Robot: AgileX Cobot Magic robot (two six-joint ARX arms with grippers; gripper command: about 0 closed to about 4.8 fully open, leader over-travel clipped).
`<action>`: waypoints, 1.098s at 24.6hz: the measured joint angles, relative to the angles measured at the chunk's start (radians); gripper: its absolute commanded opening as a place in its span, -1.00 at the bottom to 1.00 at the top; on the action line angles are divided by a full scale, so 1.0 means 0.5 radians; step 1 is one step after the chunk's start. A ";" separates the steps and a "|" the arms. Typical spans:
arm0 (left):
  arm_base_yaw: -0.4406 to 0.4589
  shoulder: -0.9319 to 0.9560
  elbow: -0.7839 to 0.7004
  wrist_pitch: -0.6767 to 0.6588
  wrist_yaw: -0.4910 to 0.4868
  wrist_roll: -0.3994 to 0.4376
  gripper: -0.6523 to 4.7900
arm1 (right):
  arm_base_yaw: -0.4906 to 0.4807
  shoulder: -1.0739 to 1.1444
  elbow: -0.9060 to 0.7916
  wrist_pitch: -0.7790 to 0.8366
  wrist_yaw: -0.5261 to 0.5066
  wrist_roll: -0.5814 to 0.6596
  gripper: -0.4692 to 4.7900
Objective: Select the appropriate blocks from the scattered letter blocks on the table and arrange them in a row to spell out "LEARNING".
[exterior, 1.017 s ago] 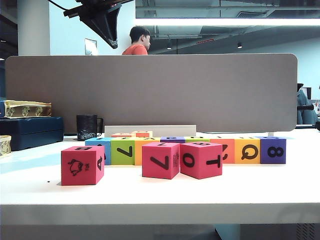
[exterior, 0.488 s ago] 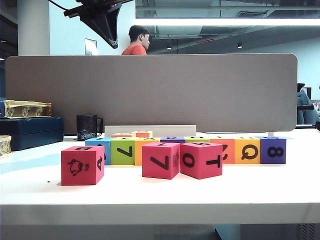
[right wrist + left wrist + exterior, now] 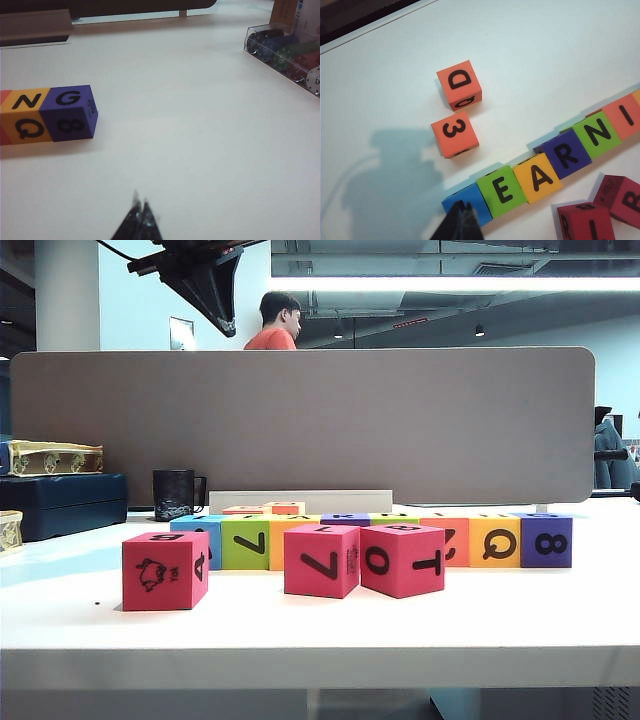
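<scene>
Both claws are pressed together and hold nothing: the left gripper (image 3: pixel 462 220) shows at the lower edge of the left wrist view with its tips meeting just over the blue block (image 3: pixel 465 204), and the right gripper (image 3: pixel 140 217) shows at the bottom centre of the right wrist view, tips likewise touching, above bare table (image 3: pixel 200 125). Only the left gripper appears in the exterior view, where across the last second nothing on the table has shifted; the row and the loose red blocks sit exactly as they did. That stillness, together with the row reading E, A, R, N from the left wrist and N, G on the orange block (image 3: pixel 25 114) and purple block (image 3: pixel 70 112) from the right wrist, suggests the word is finished and only the arms' retreat remains, though the blue block's top letter is hidden behind the claw. The letter blocks (image 3: pixel 400 537) lie as one touching row across the middle of the exterior view, behind three red blocks. In the right wrist view the row's purple end lies at mid-left, well apart from the claw.
</scene>
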State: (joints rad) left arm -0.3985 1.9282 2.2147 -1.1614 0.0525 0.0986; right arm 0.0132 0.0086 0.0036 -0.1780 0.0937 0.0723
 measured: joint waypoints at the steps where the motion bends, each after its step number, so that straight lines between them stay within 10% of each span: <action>1: 0.000 0.000 0.000 0.001 0.000 0.000 -0.78 | 0.000 0.000 0.000 0.000 0.000 0.000 -0.82; 18: 0.000 -0.119 -0.008 0.002 -0.021 0.081 -0.78 | 0.000 0.000 0.000 -0.002 -0.001 0.001 -0.83; 27: 0.024 -0.787 -0.856 1.024 -0.022 0.111 -0.78 | 0.000 0.000 0.000 -0.002 -0.001 0.001 -0.83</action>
State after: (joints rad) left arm -0.3862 1.5345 1.7866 -0.6495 0.0414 0.1543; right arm 0.0132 0.0086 0.0036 -0.1787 0.0933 0.0727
